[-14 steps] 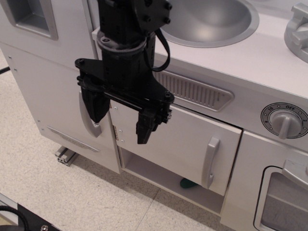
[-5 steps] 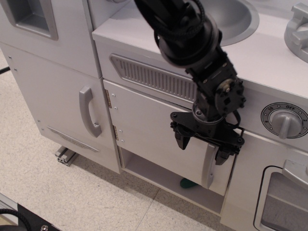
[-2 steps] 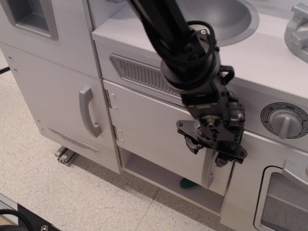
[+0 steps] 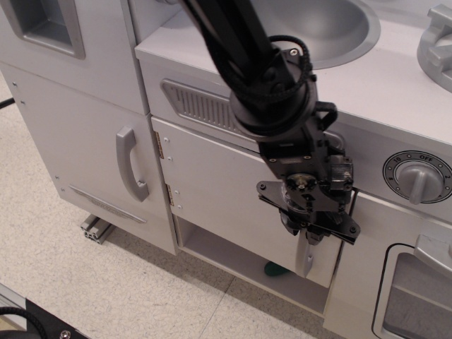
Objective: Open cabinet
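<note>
The cabinet door [image 4: 222, 191] is a flat white square panel under the grey vent, hinged on its left side [image 4: 159, 145]. It lies flush with the front. Its vertical grey bar handle [image 4: 306, 260] is at the door's right edge; only the lower part shows. My black gripper [image 4: 305, 232] points down at the top of this handle, with its fingers drawn in on either side of the bar. Below the door, the open shelf [image 4: 219, 248] shows, with a small green thing [image 4: 272, 268] on it.
A taller narrow white door with a curved grey handle [image 4: 130, 164] stands to the left. The windowed oven door [image 4: 417, 296] and a dial knob [image 4: 418, 176] are to the right. A sink bowl [image 4: 318, 28] sits in the counter above. The tiled floor is below.
My gripper swung from the cabinet's left hinge side across to the bar handle. Its fingers straddled the handle, then drew in on it. The door has not moved.
</note>
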Controlling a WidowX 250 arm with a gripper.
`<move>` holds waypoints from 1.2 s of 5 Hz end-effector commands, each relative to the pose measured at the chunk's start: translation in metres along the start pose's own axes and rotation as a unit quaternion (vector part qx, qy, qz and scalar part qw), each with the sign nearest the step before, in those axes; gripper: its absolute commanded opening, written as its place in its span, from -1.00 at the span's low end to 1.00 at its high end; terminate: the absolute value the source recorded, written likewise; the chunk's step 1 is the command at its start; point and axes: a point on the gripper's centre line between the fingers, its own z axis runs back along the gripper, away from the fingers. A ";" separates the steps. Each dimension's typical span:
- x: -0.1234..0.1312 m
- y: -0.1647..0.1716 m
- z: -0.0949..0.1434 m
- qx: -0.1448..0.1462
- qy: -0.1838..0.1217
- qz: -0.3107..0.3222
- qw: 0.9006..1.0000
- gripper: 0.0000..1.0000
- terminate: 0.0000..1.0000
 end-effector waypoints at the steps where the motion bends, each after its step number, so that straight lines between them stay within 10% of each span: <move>1: -0.021 0.015 0.024 -0.013 0.007 -0.027 1.000 -1.00 -1.00; 2: -0.037 0.033 0.034 -0.015 0.020 -0.039 0.999 -1.00 -1.00; 3: -0.043 0.051 0.050 -0.005 0.039 -0.043 0.998 1.00 -1.00; 6: -0.009 0.053 0.122 -0.022 0.060 -0.019 0.998 1.00 -1.00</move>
